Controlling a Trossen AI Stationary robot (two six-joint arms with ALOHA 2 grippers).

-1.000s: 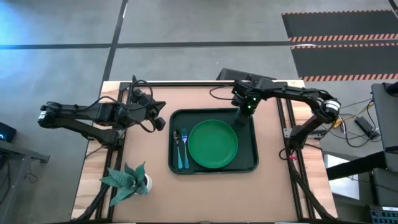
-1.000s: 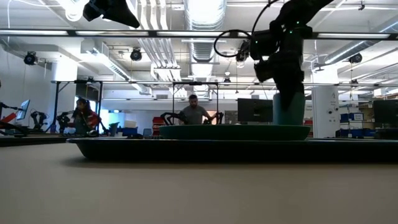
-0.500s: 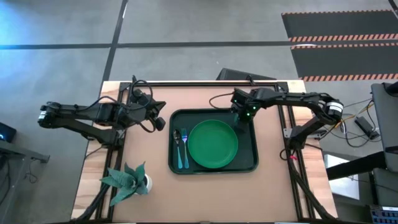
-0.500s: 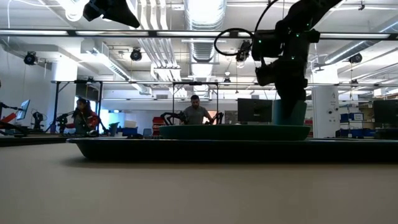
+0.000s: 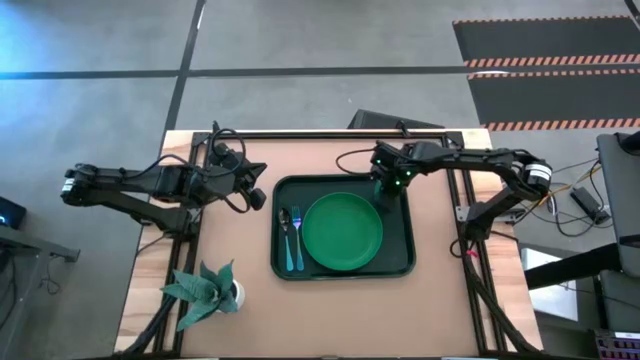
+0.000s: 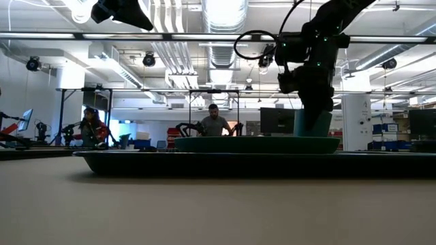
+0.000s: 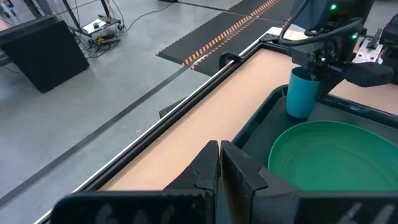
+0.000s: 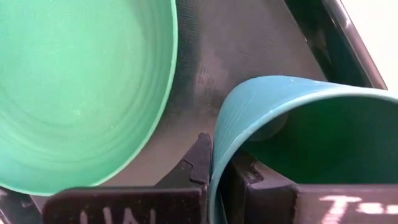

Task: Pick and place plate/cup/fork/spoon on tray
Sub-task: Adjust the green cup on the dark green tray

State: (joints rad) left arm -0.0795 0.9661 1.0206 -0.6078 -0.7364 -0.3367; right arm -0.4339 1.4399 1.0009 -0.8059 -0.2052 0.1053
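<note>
right gripper [image 5: 387, 187]: pinching the cup's wall, one finger inside the mouth, one outside, nearly shut on it; a rim grip suits a handleless cup.
cup [image 7: 303, 93]: upright in that grip, base at or just above the tray floor; can't tell if it touches.
plate [image 5: 342, 231]: just beside the gripper, in the tray's middle, so the cup gets the free corner.
tray [image 5: 405, 262]: under the gripper.
fork [image 5: 297, 238], spoon [image 5: 285, 238]: past the plate, side by side.
left gripper [image 7: 219, 163]: well apart, over bare table, fingers closed and empty, waiting.
</note>
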